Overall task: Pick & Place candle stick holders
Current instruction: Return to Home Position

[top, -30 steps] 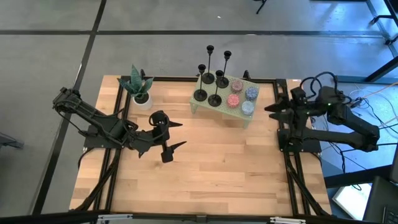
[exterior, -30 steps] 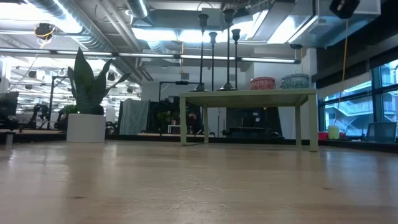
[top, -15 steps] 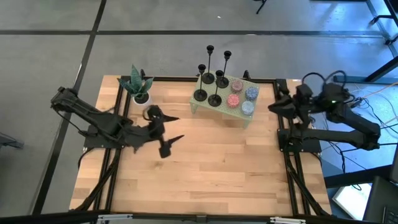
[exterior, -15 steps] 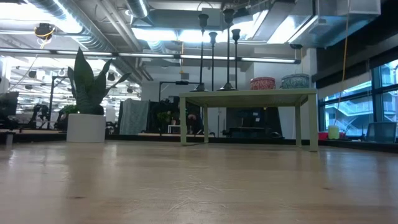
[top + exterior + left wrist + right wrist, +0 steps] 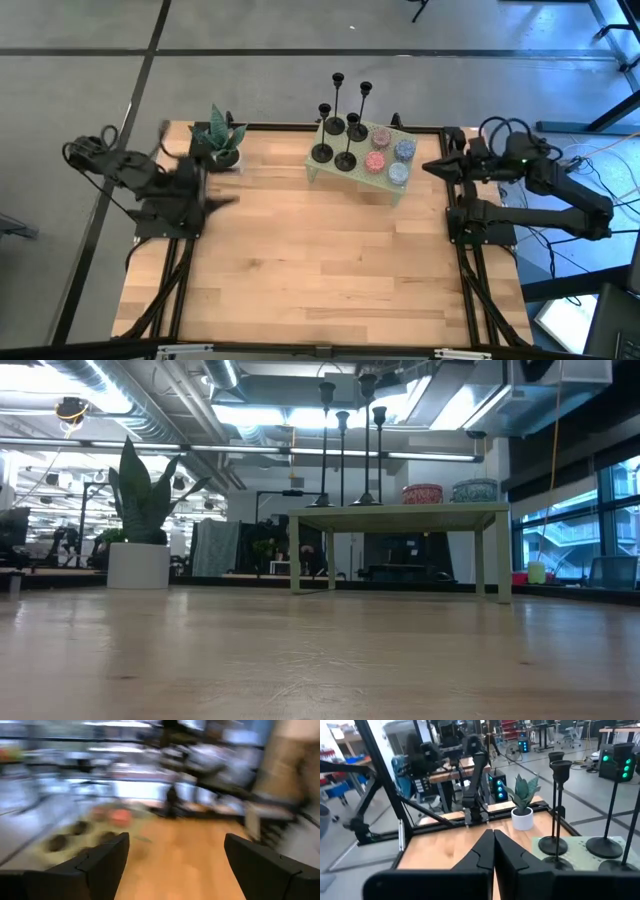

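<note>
Ideally the left gripper (image 5: 176, 842), at the light wooden table's (image 5: 330, 270) left edge — fingers apart — folds home clear of the white-potted green plant (image 5: 222, 140); the right gripper (image 5: 492, 837), pinched together, waits opposite.

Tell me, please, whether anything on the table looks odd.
Nothing stands out: the four candle stick holders stand upright on the green shelf beside the candles, the potted plant is upright; left arm and right arm sit at the sides.

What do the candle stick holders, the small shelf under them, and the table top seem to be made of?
Candle stick holders: likely black metal, matte, with very thin stems. Shelf: pale green, perforated, perhaps painted metal. Table top: light wood, visible plank grain.
</note>
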Robot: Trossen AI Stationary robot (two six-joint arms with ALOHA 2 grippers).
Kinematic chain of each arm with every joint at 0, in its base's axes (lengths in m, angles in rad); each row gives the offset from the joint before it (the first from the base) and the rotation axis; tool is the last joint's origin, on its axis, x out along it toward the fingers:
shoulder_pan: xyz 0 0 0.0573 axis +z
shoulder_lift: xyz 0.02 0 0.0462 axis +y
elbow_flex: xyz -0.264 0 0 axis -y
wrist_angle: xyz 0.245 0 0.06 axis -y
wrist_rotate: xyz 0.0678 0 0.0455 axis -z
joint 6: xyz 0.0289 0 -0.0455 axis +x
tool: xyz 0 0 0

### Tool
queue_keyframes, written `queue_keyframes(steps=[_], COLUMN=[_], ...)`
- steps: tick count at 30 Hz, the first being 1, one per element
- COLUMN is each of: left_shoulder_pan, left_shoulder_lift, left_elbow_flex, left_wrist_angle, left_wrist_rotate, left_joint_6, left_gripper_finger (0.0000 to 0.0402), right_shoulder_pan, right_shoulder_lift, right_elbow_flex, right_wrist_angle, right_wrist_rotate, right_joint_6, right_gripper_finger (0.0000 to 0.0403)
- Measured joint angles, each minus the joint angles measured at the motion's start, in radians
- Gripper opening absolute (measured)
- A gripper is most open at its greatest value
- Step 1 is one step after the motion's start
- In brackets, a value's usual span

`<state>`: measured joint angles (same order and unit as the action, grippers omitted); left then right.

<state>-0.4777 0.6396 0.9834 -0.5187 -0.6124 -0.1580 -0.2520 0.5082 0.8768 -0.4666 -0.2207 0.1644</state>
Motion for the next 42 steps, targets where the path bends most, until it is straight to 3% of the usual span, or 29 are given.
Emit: queue_keyframes(steps=[3,7,12,19,22,25,30,35,42], left_shoulder_pan=[0.003,0.019,0.057,0.081,0.081,0.081,0.081,0.081,0.081], left_shoulder_lift=[-0.05,-0.115,-0.246,-0.447,-0.481,-0.48,-0.475,-0.474,-0.498], left_elbow_flex=[-0.123,-0.273,-0.372,-0.41,-0.435,-0.46,-0.466,-0.466,-0.465], left_wrist_angle=[0.105,0.167,0.205,0.208,0.212,0.199,0.201,0.165,0.136], left_wrist_rotate=[0.196,0.294,0.213,0.323,0.339,0.266,0.183,0.251,0.211], left_joint_6=[0.089,0.18,0.182,0.141,0.059,0.021,0.089,0.174,0.273], left_gripper_finger=[0.0323,0.0323,0.0323,0.0323,0.0323,0.0323,0.032,0.0267,0.0124], right_shoulder_pan=[0.0,0.0,0.0,0.0,0.0,0.0,0.0,0.0,0.0], right_shoulder_lift=[0.014,0.022,-0.007,-0.083,-0.097,-0.099,-0.099,-0.099,-0.137], right_elbow_flex=[0.0,-0.047,-0.148,-0.306,-0.389,-0.443,-0.471,-0.5,-0.555], right_wrist_angle=[-0.003,0.042,0.193,0.308,0.404,0.475,0.494,0.491,0.598], right_wrist_rotate=[0.0,-0.027,-0.063,-0.071,-0.071,-0.071,-0.108,-0.141,-0.279], right_joint_6=[-0.023,-0.064,-0.042,0.011,0.043,0.077,0.089,0.05,0.014], right_gripper_finger=[0.0009,0.0011,0.0005,0.0016,0.0017,0.0018,0.0018,0.0019,0.0019])
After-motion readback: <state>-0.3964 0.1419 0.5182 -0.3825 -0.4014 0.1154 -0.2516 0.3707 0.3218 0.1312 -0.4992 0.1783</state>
